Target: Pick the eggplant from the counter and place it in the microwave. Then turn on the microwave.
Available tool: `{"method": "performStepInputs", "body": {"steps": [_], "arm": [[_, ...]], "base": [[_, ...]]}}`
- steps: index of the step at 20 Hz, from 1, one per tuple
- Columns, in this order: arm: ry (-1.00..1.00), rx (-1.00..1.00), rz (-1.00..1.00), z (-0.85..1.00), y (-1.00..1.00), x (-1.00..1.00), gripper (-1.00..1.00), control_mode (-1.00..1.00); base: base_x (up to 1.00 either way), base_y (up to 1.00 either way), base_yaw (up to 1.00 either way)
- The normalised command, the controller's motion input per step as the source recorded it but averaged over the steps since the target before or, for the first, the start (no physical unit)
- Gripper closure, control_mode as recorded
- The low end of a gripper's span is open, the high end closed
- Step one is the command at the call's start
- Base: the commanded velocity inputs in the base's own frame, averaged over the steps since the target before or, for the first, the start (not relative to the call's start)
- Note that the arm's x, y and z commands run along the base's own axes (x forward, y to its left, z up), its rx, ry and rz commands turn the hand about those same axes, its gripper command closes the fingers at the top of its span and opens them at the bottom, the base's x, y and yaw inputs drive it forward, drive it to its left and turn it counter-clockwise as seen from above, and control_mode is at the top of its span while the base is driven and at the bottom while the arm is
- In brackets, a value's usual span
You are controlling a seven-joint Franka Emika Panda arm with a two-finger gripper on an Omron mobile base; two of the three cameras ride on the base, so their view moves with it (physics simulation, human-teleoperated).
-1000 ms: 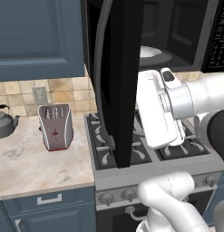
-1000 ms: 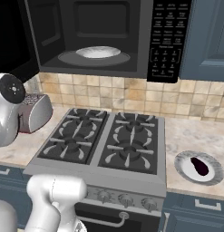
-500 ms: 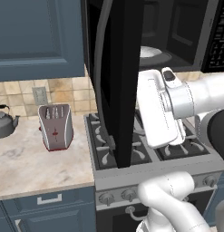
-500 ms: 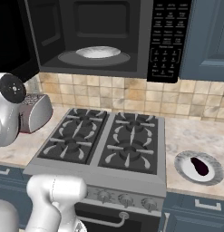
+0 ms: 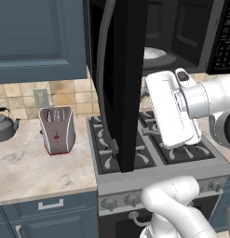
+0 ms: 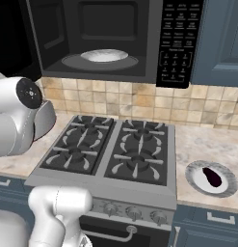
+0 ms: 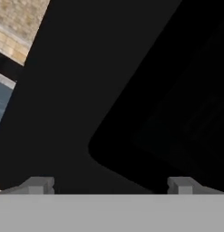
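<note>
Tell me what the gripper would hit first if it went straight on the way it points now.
Most likely the open microwave door: the hand view looks along the open gripper at that black panel. How much gap remains is unclear.

Glossy white rounded arm links, black round joint cap, small grey finger tips

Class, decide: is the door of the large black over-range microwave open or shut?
Open. The large black over-range microwave shows its bare cavity and white round plate; its door swings out over the stove.
</note>
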Motion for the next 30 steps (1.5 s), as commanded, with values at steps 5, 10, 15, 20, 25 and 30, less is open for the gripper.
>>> {"method": "performStepInputs", "body": {"steps": [5,10,15,20,25,30], "arm": [[0.04,0.00,0.00,0.00,-0.30,0.00,-1.00,-1.00],[0.00,0.00,0.00,0.00,-0.29,0.00,-1.00,-1.00],[0.00,0.03,0.00,0.00,-0.35,0.06,-1.00,-1.00],[0.04,0.00,-0.09,0.00,-0.29,0.18,-1.00,-1.00],[0.11,0.00,-0.19,0.00,-0.28,0.32,-1.00,-1.00],[0.13,0.00,-0.23,0.00,-0.28,0.35,-1.00,-1.00]], "base": [[0.00,0.00,0.00],[0.00,0.00,0.00],[0.00,0.00,0.00],[0.00,0.00,0.00],[0.00,0.00,0.00],[0.00,0.00,0.00]]}}
